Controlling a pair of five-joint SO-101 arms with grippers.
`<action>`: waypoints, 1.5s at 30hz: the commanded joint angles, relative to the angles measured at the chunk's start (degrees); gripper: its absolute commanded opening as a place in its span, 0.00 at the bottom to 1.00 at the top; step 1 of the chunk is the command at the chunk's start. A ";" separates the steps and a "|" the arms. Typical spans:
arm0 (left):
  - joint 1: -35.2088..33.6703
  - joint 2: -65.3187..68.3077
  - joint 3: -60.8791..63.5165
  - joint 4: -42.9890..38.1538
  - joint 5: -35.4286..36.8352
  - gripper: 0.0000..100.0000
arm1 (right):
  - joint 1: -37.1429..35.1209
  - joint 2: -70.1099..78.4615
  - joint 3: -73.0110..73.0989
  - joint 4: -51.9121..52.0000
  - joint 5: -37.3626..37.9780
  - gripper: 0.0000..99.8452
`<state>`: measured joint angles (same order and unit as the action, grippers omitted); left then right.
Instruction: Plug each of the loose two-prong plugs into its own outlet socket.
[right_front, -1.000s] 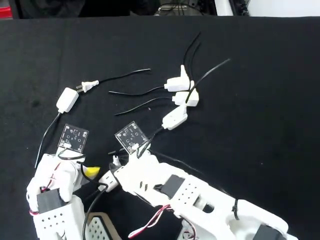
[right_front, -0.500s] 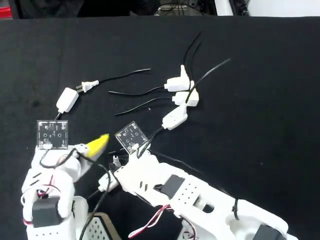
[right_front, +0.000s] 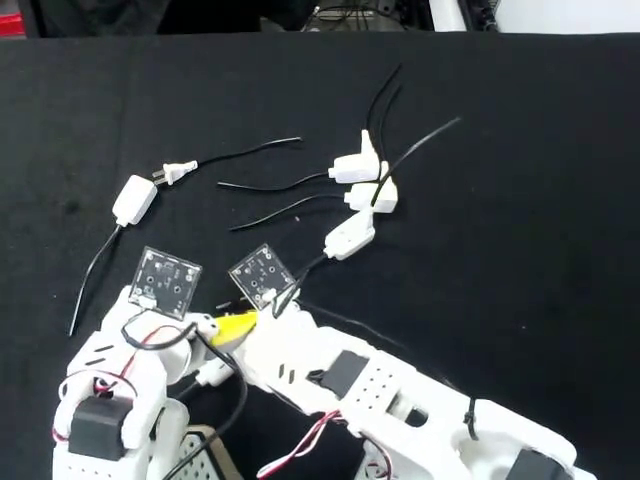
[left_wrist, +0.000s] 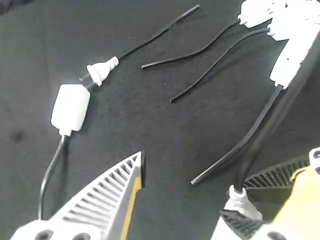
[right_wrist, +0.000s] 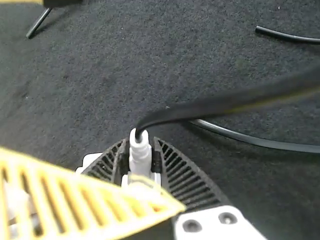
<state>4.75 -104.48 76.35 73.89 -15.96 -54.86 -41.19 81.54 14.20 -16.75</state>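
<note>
From the high view, both arms sit at the near edge of the black desk (right_front: 520, 200). The left tool (right_front: 218, 328) has its yellow finger (right_front: 235, 328) lying against the front of the right arm (right_front: 340, 375). Well ahead of the left tool, a loose plug (right_front: 178, 172) points its prongs at a white socket (right_front: 134, 199), close to it but not in it. Farther ahead of the right arm's tip, three white connectors (right_front: 360, 195) lie bunched together, with black cords trailing from them.

In the left wrist view, the left tool stands wide open with nothing in it. The loose plug and white socket lie far ahead of its ribbed finger (left_wrist: 107, 192). Just beside its yellow finger, the right tool (left_wrist: 255, 197) grips the held plug (left_wrist: 241, 202). The black cord (left_wrist: 260, 125) runs from this plug toward the connectors.

In the right wrist view, the right tool is closed tightly on the held plug. The plug's cord end points outward and the cord curves away over the desk. The yellow finger crosses close in front of the right tool.
</note>
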 joint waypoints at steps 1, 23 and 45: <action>-0.22 -0.09 -0.48 0.79 -3.96 0.45 | -0.97 -0.57 -0.31 -0.18 0.44 0.02; 14.46 -0.09 0.40 0.70 0.35 0.04 | -0.79 -0.57 -0.31 -0.09 0.44 0.01; -2.24 -0.09 -16.13 3.25 0.53 0.36 | 10.81 -0.66 -8.04 1.32 2.90 0.01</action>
<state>8.35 -104.57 66.95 76.97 -15.78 -47.56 -41.10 78.81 14.46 -14.11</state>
